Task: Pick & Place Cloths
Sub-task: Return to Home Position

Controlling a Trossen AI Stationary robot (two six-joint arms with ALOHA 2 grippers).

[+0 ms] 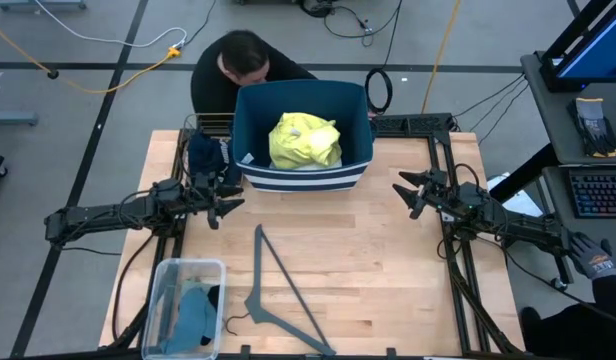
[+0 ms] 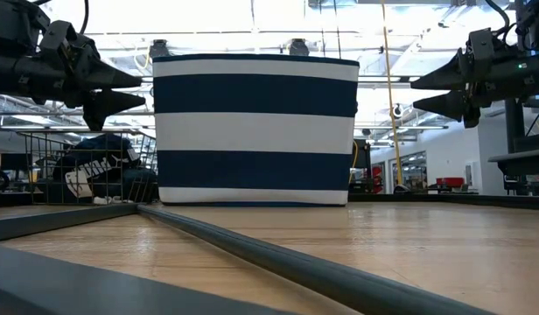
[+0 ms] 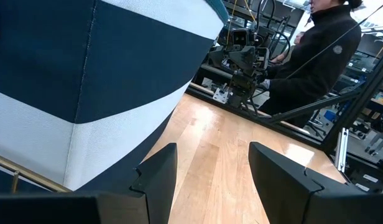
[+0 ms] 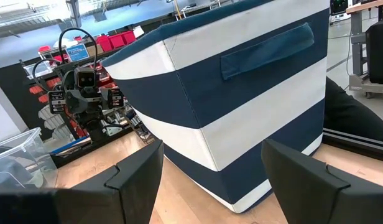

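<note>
Left gripper [image 1: 228, 209] and right gripper [image 1: 406, 198] hover empty, fingers partly open, flanking a navy-and-white striped fabric bin [image 1: 306, 179] holding a crumpled yellow cloth [image 1: 305, 141]; teal rags [image 1: 194, 316] lie in a clear plastic tub [image 1: 189, 264] well apart from the left fingers, so sorting looks nearly finished.

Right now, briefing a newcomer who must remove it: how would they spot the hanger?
Find the navy-and-white striped bin at one edge of the table. On the wood in front of it, beside the clear bin, lies the hanger: a thin grey open triangle, unlike either boxy bin.
</note>
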